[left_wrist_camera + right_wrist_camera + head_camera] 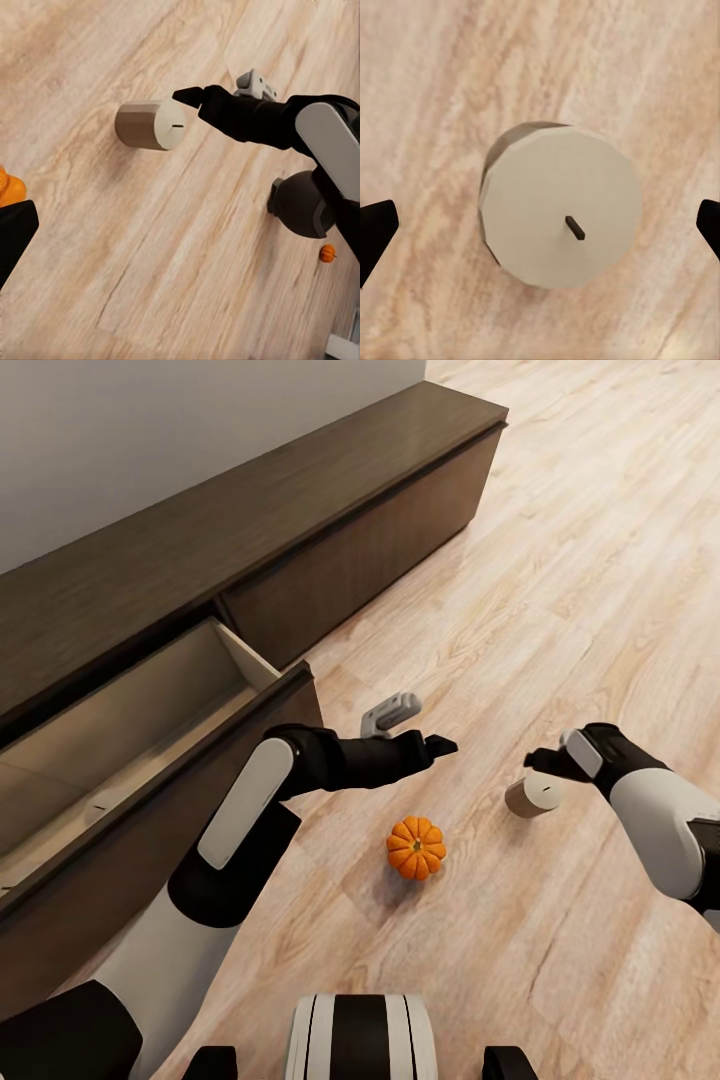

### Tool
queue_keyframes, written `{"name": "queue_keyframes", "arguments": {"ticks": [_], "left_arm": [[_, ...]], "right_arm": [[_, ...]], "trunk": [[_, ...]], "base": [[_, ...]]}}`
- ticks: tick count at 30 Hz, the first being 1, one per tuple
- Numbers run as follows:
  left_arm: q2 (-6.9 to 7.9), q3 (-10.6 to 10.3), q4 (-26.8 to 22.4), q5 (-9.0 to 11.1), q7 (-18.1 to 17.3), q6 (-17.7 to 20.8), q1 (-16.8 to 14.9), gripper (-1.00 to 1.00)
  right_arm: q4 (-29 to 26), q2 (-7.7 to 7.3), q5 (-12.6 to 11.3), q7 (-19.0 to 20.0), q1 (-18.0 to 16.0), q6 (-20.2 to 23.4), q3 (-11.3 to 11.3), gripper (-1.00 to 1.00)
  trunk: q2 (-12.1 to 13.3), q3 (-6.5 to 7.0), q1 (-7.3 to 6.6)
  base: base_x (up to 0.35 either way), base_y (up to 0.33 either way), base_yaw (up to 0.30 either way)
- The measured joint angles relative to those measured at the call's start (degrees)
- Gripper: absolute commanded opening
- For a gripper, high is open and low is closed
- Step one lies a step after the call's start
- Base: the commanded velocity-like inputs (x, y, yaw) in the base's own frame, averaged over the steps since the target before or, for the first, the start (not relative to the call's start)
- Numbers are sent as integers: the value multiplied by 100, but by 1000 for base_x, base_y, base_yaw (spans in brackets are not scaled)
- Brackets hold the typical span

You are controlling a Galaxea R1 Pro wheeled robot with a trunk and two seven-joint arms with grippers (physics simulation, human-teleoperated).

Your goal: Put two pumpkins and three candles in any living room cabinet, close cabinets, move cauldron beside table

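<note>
1. The floor (pixel 560 610) is pale wood plank with long grain streaks; the cabinet (pixel 250 490) is a long, low box of dark brown wood with a flat top, running from 9 o'clock toward 12 in the head view.
2. One drawer (pixel 140 710) stands pulled out at 9 o'clock, its inside a lighter tan, its front dark like the rest.
3. A candle (pixel 530 797) stands upright on the floor at about 4 o'clock from centre – a stubby beige cylinder, matte, with a short dark wick on its flat end.
4. The right gripper (pixel 548 759) hangs just above that candle. In the right wrist view the black fingertips (pixel 375 232) stand far apart at the two edges, the candle (pixel 559 214) centred between them and touching neither.
5. A pumpkin (pixel 416 847) – squat, ribbed, bright orange – sits on the floor near 6 o'clock, apart from the candle.
6. The left gripper (pixel 440 745) reaches over the floor at centre, above and beyond the pumpkin, holding nothing; how wide its fingers stand I cannot tell.
7. The left wrist view shows the candle (pixel 150 124) just beside the right gripper (pixel 189 96), and a second pumpkin (pixel 327 253), small, farther off.
</note>
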Motion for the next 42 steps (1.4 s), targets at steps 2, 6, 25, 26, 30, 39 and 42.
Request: {"name": "queue_keyframes", "arguments": {"ticks": [2, 6, 25, 26, 30, 39, 42], "left_arm": [[3, 2, 0, 0, 0, -1, 1, 100], [6, 2, 0, 0, 0, 1, 3, 100], [23, 11, 0, 6, 0, 8, 4, 100], [23, 12, 0, 6, 0, 8, 4, 100], [24, 18, 0, 7, 0, 8, 4, 100], [25, 19, 0, 9, 0, 7, 5, 100], [26, 20, 0, 9, 0, 7, 6, 100]], "right_arm": [[-3, 8, -1, -1, -9, 11, 1, 100], [-4, 16, -3, 3, -40, 26, 2, 100], [-16, -64, 1, 816, -63, 24, 24, 100], [-16, -64, 2, 826, -63, 23, 24, 100], [-17, -65, 5, 850, -58, 2, 29, 100], [-59, -82, 6, 855, -56, -58, 39, 100], [-177, -89, 9, 853, -56, -69, 38, 100]], "trunk": [[0, 0, 0], [0, 0, 0], [-2, -44, 6], [-4, -66, 8], [-9, -155, 19], [-15, -244, 28], [-15, -244, 28]], "base": [[0, 0, 0], [0, 0, 0], [0, 0, 0], [0, 0, 0], [0, 0, 0], [0, 0, 0], [0, 0, 0]]}}
